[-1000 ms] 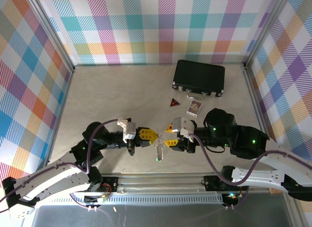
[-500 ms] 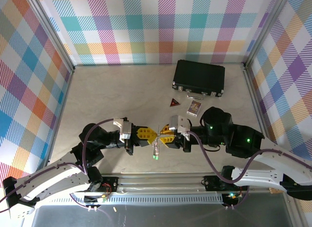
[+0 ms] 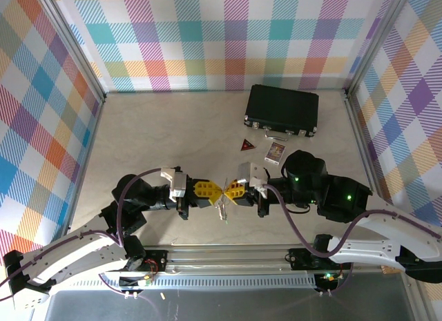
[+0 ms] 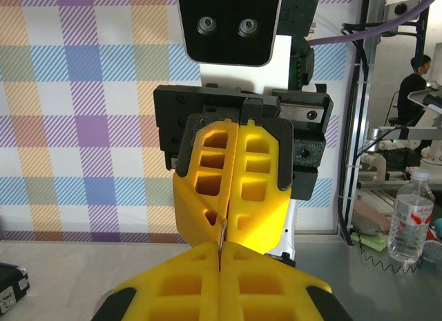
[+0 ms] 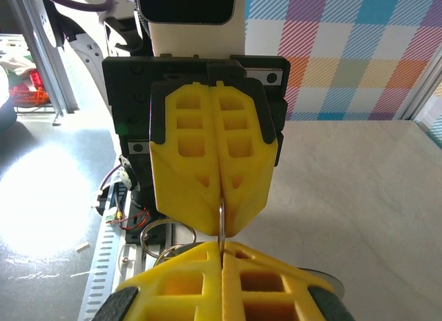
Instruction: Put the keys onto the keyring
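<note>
Yellow-fingered left claw [image 3: 218, 192] and yellow-fingered right claw [image 3: 228, 192] meet tip to tip above the middle of the pale beige tabletop's [image 3: 173, 134] near edge, both clamped fully shut, each pinching the thin silvery metal keyring [image 3: 222, 210], which dangles just below them.
</note>
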Controlling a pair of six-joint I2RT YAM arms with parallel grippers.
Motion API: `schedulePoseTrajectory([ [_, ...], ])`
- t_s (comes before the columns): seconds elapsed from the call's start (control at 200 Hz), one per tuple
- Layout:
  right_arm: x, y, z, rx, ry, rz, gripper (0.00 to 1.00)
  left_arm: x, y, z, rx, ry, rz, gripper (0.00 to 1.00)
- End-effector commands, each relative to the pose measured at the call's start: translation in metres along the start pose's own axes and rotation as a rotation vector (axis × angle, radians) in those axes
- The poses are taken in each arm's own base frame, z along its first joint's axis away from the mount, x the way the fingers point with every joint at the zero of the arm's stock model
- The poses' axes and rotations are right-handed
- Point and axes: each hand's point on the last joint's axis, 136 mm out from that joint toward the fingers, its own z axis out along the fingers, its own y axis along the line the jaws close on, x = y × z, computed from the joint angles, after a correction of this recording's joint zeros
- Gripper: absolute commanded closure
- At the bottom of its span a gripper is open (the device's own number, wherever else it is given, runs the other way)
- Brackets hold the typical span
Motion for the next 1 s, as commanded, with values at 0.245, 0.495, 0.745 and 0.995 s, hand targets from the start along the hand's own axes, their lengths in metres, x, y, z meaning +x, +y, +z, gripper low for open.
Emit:
schedulePoseTrajectory([
  [0.245, 0.007, 0.008, 0.004, -0.062, 0.038, -0.060, 1.00, 0.002, -0.020, 0.000, 0.115, 0.063, 0.000, 1.00],
  [0.495, 0.010, 0.014, 0.000, -0.094, 0.053, -0.086, 0.83, 0.001, -0.013, -0.004, 0.056, 0.068, 0.024, 1.00],
  [0.745, 0.026, -0.014, -0.016, 0.101, 0.095, 0.057, 0.42, 0.006, 0.005, -0.012, -0.074, 0.083, 0.065, 1.00],
  [0.995, 0.118, -0.081, -0.057, 0.474, 0.357, 0.569, 0.22, 0.027, 0.021, -0.016, -0.163, 0.104, 0.064, 1.00],
])
